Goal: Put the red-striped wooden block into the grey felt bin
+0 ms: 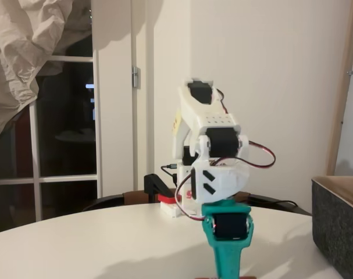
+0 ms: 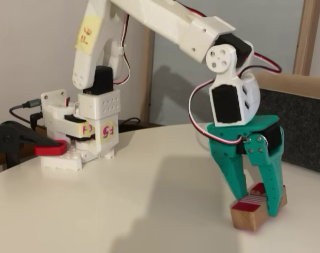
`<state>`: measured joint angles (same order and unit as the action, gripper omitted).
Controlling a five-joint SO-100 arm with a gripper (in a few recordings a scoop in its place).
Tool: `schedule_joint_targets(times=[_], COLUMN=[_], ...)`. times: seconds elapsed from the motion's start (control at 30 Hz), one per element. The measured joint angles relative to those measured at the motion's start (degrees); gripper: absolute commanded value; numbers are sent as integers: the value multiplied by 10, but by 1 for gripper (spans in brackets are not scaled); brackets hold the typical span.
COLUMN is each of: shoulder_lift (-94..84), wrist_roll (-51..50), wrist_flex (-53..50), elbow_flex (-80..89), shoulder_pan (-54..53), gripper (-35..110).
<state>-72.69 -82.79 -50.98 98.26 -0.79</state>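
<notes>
Block: red-striped wooden block [image 2: 253, 210] sits on the white table [image 2: 123, 205] at the near edge, striped face up, nearest the camera.
Tool: my teal tool [image 2: 257, 203] points down over the block, one finger on each side, tips at its flanks; I judge it clenched on the block, with the block still on the table.
Bin: grey felt bin [image 2: 302, 126] stands just behind my tool at the right; its dark speckled wall [image 1: 338, 224] also shows in a fixed view.
Arm: my white arm [image 2: 165, 23] arches over from its base [image 2: 78, 142], clamped at the far table edge.
</notes>
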Motion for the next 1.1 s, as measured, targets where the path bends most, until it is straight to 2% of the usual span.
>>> schedule_joint_targets(times=[0.37,1.1], shoulder_lift=[-57,-358], wrist_roll=[-38,-29], wrist_flex=[-2,-22], elbow_flex=[-55,-57], shoulder_pan=[-18,14], gripper=[1,2])
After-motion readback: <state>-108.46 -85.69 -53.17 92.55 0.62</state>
